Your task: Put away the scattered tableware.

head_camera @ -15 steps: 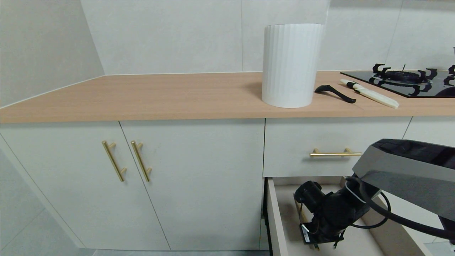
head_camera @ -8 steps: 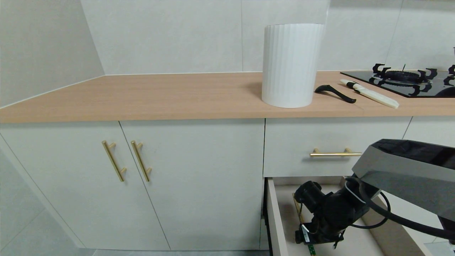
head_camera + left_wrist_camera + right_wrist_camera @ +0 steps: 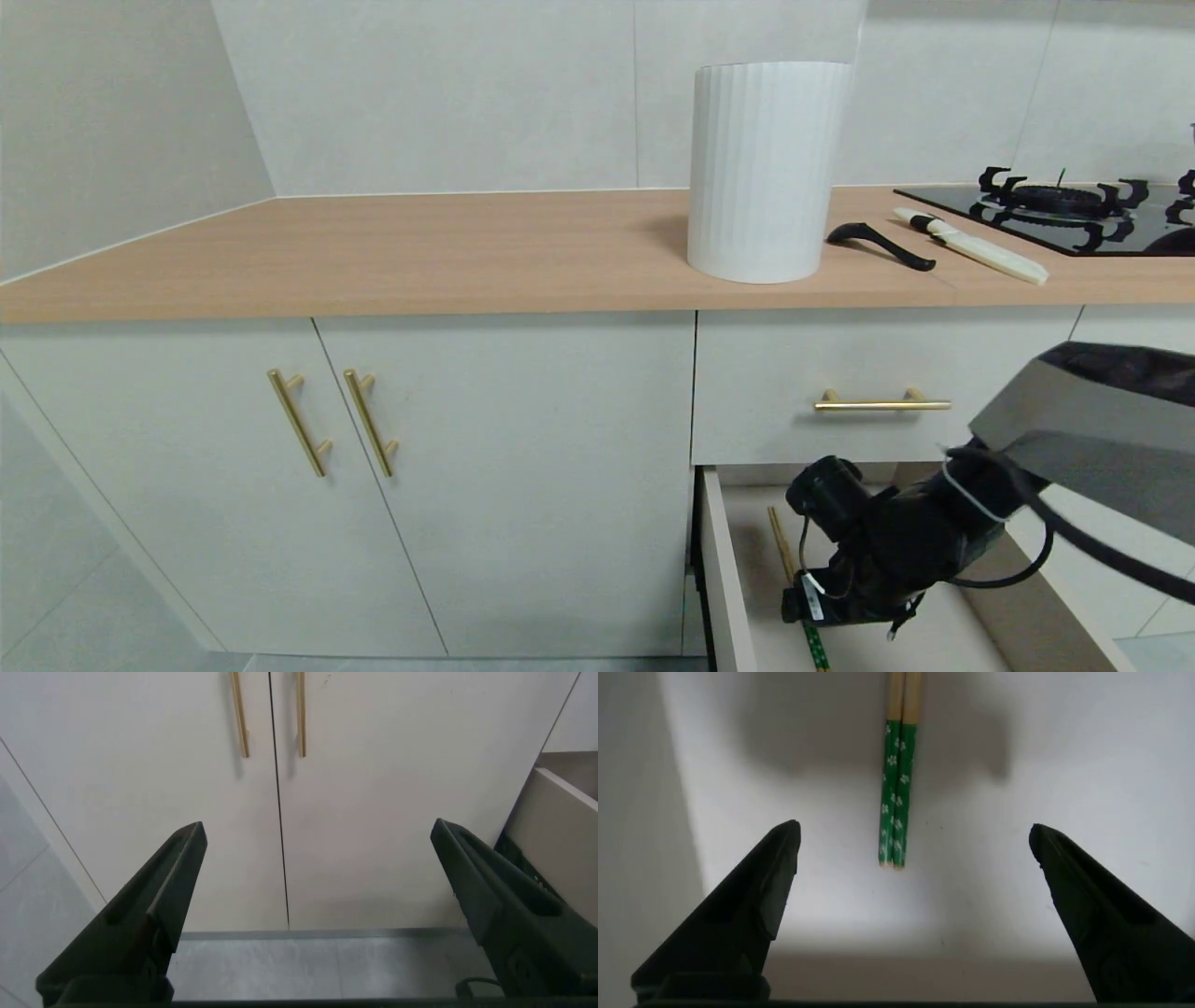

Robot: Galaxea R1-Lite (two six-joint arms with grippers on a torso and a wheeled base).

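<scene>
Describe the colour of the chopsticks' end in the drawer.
Chopsticks: green with small white marks; best in right wrist view.

My right arm has drawn back toward the right. A second ago its grey cover overlapped the end of the upper drawer's handle; now it sits clear of it and a little higher. My right tool has gone with it, sliding away from the left wall of the open drawer. That has uncovered more of the chopsticks. A second ago only a sliver showed beside the tool, and half a second ago the green ends peeked out below it. Now the pair lies partly in sight along the drawer floor near the left wall, its middle still hidden by the tool's wide-spread jaws.
</scene>
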